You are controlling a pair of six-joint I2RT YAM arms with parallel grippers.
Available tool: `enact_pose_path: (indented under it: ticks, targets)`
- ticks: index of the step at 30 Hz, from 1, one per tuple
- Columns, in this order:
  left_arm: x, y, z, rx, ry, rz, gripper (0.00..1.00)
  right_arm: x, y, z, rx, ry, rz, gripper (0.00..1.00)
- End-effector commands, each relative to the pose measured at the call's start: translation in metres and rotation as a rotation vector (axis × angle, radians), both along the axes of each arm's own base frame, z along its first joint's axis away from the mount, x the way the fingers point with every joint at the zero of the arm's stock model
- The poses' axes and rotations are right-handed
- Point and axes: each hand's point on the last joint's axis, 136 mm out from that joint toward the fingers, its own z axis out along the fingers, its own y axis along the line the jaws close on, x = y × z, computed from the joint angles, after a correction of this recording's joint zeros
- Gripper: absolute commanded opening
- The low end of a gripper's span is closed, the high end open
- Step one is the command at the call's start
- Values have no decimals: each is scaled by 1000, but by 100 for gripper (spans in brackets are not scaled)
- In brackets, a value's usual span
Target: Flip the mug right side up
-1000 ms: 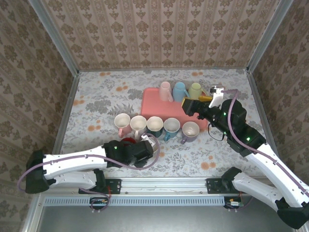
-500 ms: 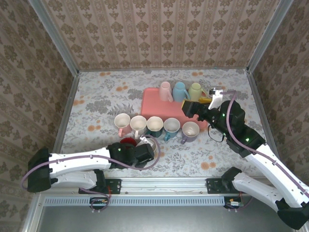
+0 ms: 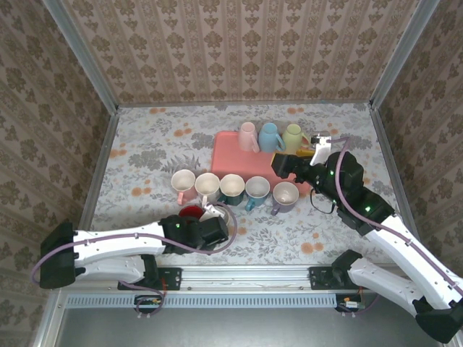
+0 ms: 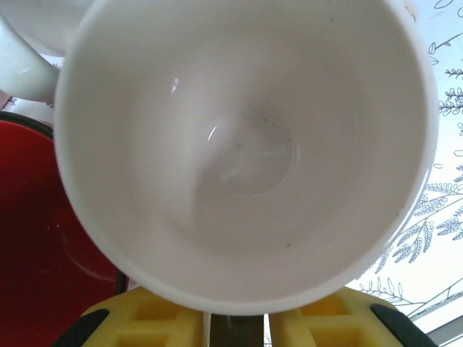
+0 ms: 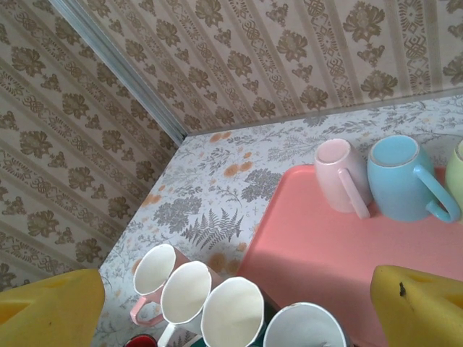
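Note:
A white mug stands mouth up on the table beside a red mug. In the left wrist view the white mug has its empty inside facing the camera. My left gripper is right at it. Its yellow fingers stand a little apart under the rim, something dark between them; whether they still press is unclear. My right gripper hangs open over the pink tray, holding nothing. On the tray stand upside-down pink, blue and green mugs.
A row of upright mugs runs along the tray's near edge, from the pink one to the purple one. The right wrist view shows the tray, the pink mug and the blue mug. Patterned walls enclose the table.
The left gripper's fingers have parted a little at the white mug, and the arm has shifted slightly towards me. The right gripper has edged a bit nearer over the tray.

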Motion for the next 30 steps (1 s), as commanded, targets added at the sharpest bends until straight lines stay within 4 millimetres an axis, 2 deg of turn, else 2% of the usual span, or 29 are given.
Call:
enact_pose_path:
  ticks: [1, 6, 12, 15, 18, 22, 27, 30]
  targets:
    - [4, 7, 3, -5, -22, 29, 30, 0, 3, 1, 12, -5, 14, 96]
    - [3, 4, 13, -53, -22, 25, 36, -1, 2, 0, 7, 2, 15, 96]
    - [1, 3, 33, -118, -30, 11, 37, -3, 1, -2, -1, 5, 14, 96]
    - [2, 3, 53, -150, -54, -8, 36, -4, 2, -4, -10, 11, 23, 96]
    - [8, 5, 85, -160, -118, -38, 36, -2, 5, -8, -25, 28, 34, 96]
    - [24, 5, 125, -168, -145, -65, 37, 2, 11, -15, -50, 58, 54, 95]
    - [65, -6, 152, -308, -89, -34, 37, 16, 23, -31, -140, 112, 86, 93]
    - [93, -13, 165, -387, -63, 2, 37, 33, 26, -48, -242, 183, 67, 92]
